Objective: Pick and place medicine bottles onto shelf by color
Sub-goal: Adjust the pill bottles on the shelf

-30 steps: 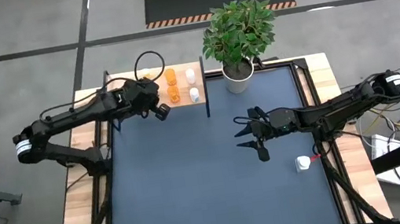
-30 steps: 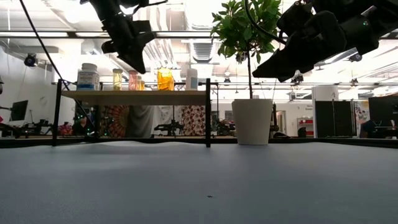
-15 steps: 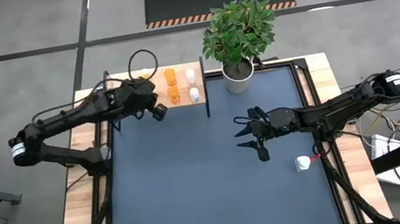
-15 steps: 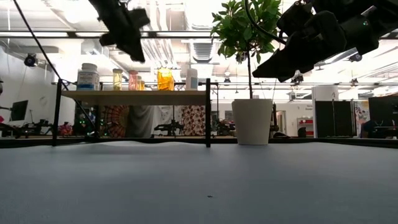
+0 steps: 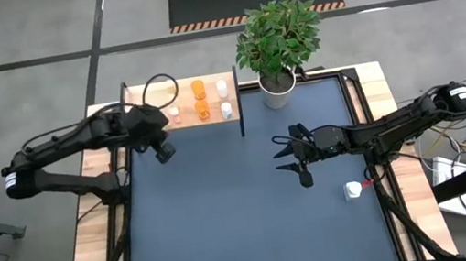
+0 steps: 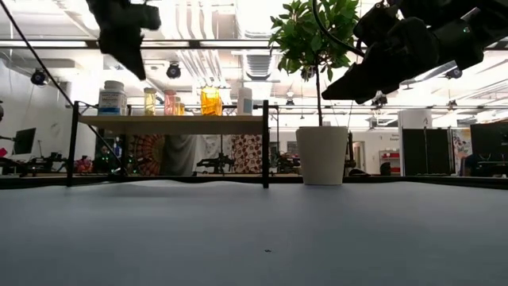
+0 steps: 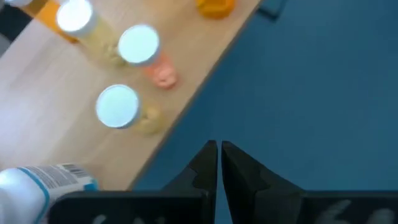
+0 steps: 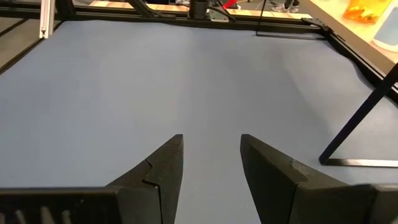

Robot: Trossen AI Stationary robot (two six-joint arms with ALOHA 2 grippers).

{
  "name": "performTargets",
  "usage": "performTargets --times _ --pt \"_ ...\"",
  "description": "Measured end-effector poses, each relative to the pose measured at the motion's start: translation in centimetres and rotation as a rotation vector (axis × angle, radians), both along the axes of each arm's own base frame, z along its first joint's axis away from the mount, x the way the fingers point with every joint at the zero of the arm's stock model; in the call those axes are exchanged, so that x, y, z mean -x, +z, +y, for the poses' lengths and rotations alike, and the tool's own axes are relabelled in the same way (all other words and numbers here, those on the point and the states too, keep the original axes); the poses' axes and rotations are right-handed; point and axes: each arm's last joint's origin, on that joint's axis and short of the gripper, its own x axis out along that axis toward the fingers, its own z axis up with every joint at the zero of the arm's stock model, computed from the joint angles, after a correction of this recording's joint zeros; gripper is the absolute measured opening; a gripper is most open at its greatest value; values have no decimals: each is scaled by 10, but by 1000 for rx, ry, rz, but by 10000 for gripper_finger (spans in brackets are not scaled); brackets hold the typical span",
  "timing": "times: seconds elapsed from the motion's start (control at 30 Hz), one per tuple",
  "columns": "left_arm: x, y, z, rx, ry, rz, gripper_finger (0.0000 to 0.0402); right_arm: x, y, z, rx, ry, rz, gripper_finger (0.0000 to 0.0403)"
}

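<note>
The shelf (image 5: 187, 121) stands at the table's far left, its light wood board (image 6: 171, 124) on thin black legs. On it stand orange bottles (image 5: 202, 109), white bottles (image 5: 226, 109) and pale-capped ones (image 7: 137, 45). A larger white bottle with a blue label (image 6: 112, 98) stands at the board's left end. One more white bottle (image 5: 353, 190) lies by the table's right edge. My left gripper (image 5: 165, 150) hangs shut and empty above the blue tabletop, just near of the shelf. My right gripper (image 5: 297, 156) hovers open and empty above mid-table.
A potted plant in a white pot (image 5: 278, 91) stands at the far edge, right of the shelf. The blue tabletop (image 5: 227, 215) spreads toward the near edge. Black frame rails (image 5: 370, 128) and wooden side boards run along the table's left and right.
My left gripper has drawn back from over the shelf, moving toward the table's left and near edges, and it now hangs over the tabletop beside the board. The bottles on the shelf have stayed in place. My right arm has kept still.
</note>
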Motion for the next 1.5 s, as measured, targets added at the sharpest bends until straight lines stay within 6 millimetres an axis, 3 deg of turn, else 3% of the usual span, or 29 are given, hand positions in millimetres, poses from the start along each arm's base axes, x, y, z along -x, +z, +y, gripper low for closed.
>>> performTargets --times 0.2,0.47,1.5 --pt "-12 -18 7 -85 35 134 5 0 0 0 0 -1 0 150" --pt "-20 -25 13 -190 74 222 5 0 0 0 -9 -4 0 150" --pt "-20 -30 16 -272 120 255 5 0 0 0 -10 -5 2 150"
